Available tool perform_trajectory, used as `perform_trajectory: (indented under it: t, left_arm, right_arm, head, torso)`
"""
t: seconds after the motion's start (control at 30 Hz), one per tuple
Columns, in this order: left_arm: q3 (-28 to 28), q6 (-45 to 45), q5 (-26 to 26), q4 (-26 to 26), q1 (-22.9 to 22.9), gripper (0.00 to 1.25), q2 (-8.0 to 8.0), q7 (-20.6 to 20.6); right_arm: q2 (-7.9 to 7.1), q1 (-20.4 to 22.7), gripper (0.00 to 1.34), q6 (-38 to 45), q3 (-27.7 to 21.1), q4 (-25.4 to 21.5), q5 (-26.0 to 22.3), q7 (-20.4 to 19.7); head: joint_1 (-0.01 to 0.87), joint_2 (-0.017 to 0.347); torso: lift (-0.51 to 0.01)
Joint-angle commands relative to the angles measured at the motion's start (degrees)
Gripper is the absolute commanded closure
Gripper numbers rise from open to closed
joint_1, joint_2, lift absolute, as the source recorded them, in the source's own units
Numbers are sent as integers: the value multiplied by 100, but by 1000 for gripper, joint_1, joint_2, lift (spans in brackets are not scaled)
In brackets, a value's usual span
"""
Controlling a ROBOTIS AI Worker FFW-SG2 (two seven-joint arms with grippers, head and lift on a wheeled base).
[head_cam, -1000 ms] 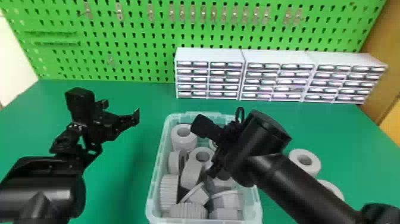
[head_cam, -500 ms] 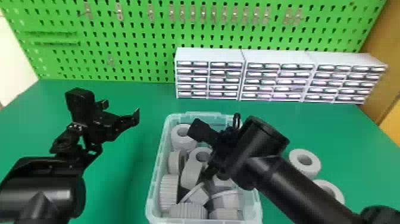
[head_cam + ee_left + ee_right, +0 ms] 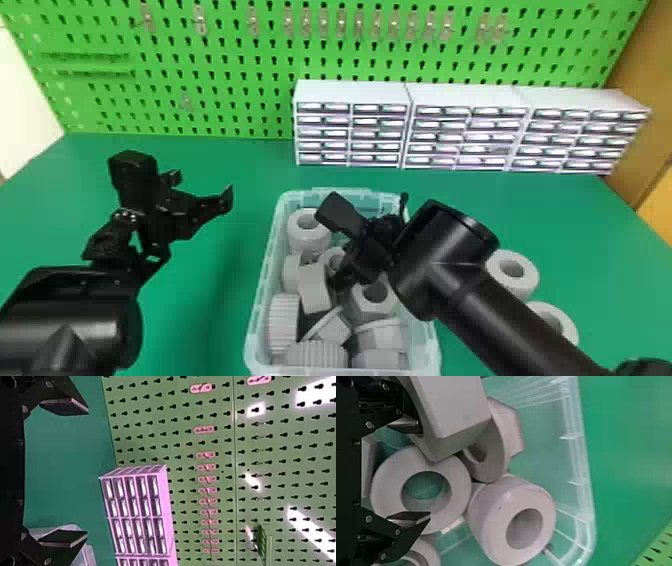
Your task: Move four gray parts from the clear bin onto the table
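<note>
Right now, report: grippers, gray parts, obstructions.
Right gripper open at thick gray ring in clear plastic bin. Left gripper open over green table. Two gray rings out. Blocky gray part overlaps target ring.

Bin at lower centre, two parts on table

The bin (image 3: 262, 280) stands on the table (image 3: 200, 320) at the frame's lower centre. A heap of parts (image 3: 312, 242) lies inside, reaching from its far left corner to its near end. Two further parts (image 3: 527, 275) lie on the table at lower right, just right of the bin, one nearer the bottom edge. Three drawer units (image 3: 352, 92) stand in a row behind, from upper centre to upper right, before the pegboard (image 3: 240, 70) across the top.
</note>
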Motion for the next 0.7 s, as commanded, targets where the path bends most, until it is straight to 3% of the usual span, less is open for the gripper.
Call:
perform_trajectory:
  t: [0.0,0.43,0.67]
  left_arm:
    - [2,0,0,0,1,182,0,0]
    - [11,0,0,0,10,185,0,0]
    - [2,0,0,0,10,188,0,0]
  right_arm:
    - [-17,68,490,-226,-49,9,-148,-80]
    - [-52,121,501,-788,-5,246,-544,-150]
    - [-61,112,605,-876,22,281,-596,-150]
  head:
    - [678,34]
    - [678,34]
    - [678,34]
  torso:
    - [-50]
    - [-50]
    - [-50]
